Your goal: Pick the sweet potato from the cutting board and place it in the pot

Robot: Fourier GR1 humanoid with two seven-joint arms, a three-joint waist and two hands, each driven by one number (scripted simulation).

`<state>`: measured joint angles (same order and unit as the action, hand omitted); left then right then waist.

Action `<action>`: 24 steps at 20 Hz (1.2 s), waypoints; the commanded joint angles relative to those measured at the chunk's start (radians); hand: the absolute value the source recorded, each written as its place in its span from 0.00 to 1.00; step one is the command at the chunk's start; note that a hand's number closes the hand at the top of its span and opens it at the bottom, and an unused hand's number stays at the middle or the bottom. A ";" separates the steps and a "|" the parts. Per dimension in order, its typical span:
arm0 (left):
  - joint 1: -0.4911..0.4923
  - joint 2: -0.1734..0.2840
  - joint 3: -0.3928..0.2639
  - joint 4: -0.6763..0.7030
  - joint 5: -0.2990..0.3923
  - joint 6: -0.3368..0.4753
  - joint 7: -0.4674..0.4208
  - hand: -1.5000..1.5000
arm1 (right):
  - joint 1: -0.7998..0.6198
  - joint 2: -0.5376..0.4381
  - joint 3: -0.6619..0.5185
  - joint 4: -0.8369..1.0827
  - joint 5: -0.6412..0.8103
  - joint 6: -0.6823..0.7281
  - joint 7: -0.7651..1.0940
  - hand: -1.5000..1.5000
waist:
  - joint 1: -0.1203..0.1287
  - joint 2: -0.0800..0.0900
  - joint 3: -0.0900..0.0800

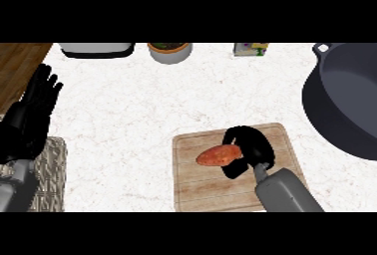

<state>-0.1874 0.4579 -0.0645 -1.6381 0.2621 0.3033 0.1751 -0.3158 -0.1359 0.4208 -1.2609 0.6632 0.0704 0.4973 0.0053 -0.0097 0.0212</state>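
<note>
Sweet potato (219, 155) lies on cutting board (199, 184), within curled right hand (250, 149).

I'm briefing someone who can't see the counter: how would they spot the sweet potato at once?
Find the wooden cutting board on the white counter, near its front edge. On the board's upper half lies the sweet potato, with the right hand curled round its right side. It is the only orange-red, oval thing there.
</note>
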 commanded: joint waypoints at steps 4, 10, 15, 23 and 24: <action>0.017 -0.022 0.014 0.015 0.012 0.023 0.005 0.50 | 0.169 -0.210 0.236 -0.205 0.001 0.191 -0.376 1.00 | -0.049 -0.004 -0.022; 0.074 0.001 0.034 -0.035 0.042 0.018 0.022 0.50 | 0.345 -0.533 0.356 -0.460 0.075 0.130 -0.687 1.00 | -0.071 -0.013 -0.022; 0.113 -0.036 0.005 -0.077 0.019 0.062 0.010 0.50 | 0.542 -0.786 0.190 -0.657 -0.026 -0.025 -0.868 1.00 | -0.085 -0.007 -0.021; 0.121 -0.003 0.048 -0.059 0.039 0.058 0.009 0.50 | 0.666 -0.745 -0.226 -0.785 -0.466 -0.182 -0.958 1.00 | -0.102 -0.001 -0.021; 0.118 -0.005 0.025 -0.083 0.038 0.050 0.020 0.50 | 0.683 -0.763 -0.283 -0.817 -0.504 -0.180 -0.949 1.00 | -0.103 -0.003 -0.022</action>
<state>-0.0543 0.4925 -0.0248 -1.7322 0.2843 0.3522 0.1911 0.3103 -0.8780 0.3138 -2.0090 0.3162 -0.0630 -0.4221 -0.0902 -0.0202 0.0166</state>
